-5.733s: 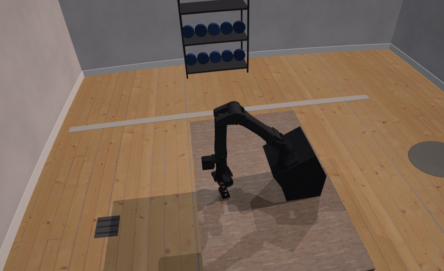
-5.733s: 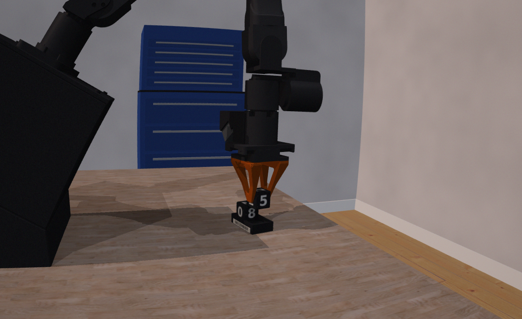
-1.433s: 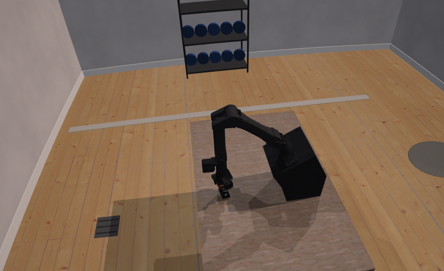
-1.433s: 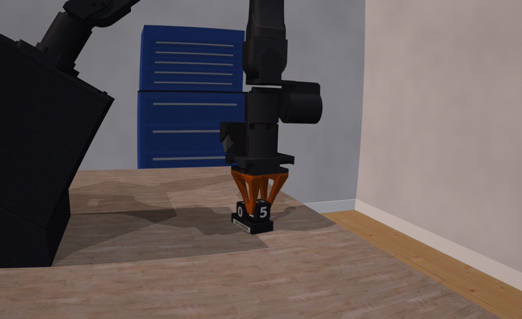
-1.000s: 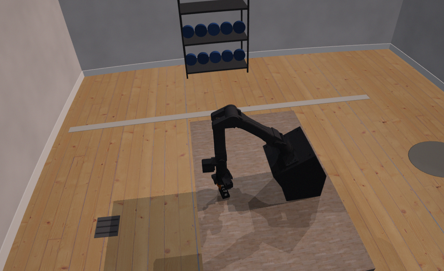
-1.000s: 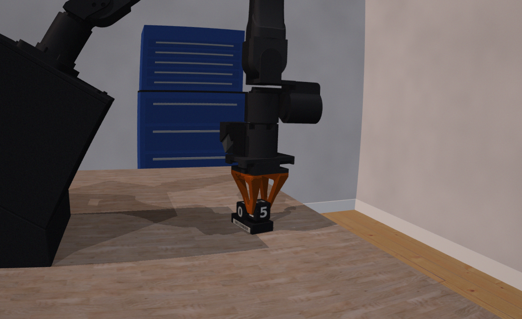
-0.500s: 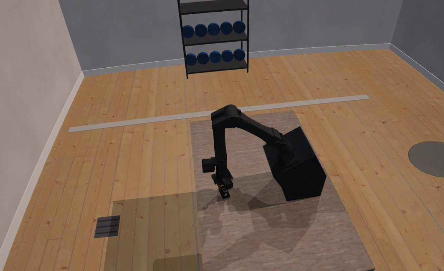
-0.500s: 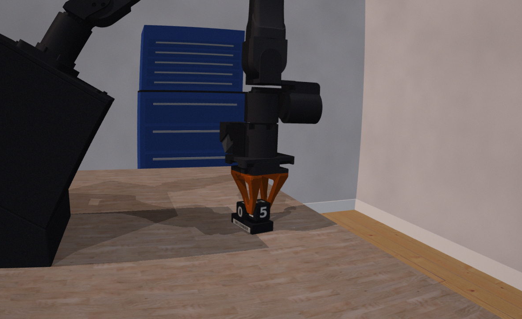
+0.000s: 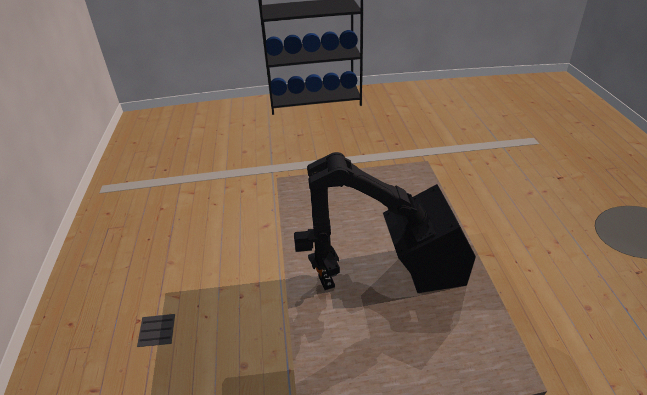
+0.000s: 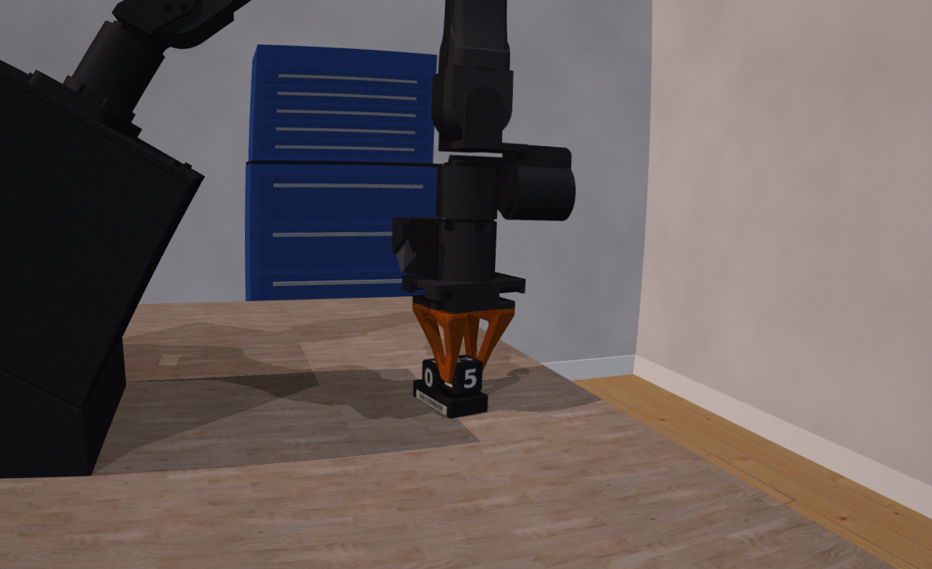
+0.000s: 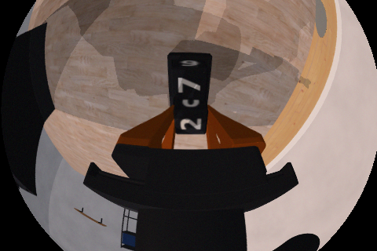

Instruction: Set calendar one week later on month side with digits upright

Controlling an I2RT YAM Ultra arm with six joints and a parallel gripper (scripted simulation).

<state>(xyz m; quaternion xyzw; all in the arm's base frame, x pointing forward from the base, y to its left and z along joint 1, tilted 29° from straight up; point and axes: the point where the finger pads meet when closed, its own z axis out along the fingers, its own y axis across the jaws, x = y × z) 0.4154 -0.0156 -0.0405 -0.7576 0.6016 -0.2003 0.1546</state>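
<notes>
The pincer (image 9: 321,272) (image 10: 460,373) (image 11: 191,121), narrowed to cube width, grips the cube (image 10: 469,379) (image 11: 192,125) showing 5 over the tray's (image 9: 328,286) (image 10: 467,405) (image 11: 170,86) end, presumably to seat it beside its neighbour (image 10: 428,377) (image 11: 189,85); the tray steadies both on the bench (image 9: 389,353) (image 10: 277,509) (image 11: 98,27).

Black six-joint robot arm (image 9: 320,211) on black slant-topped box base (image 9: 440,265), at one side of brownish wood-look rect. tabletop (image 9: 414,333). Arm bends up & over, wrist pointing down; bit of orange at gripper (image 9: 323,276), w/ small black block-like item w/ white markings (image 9: 327,283) right by it, digits too small to read. Black metal shelf rack (image 9: 268,63) w/ blue round discs (image 9: 311,42), 5 per row, 2 rows, nr. grey back wall (image 9: 192,44).
</notes>
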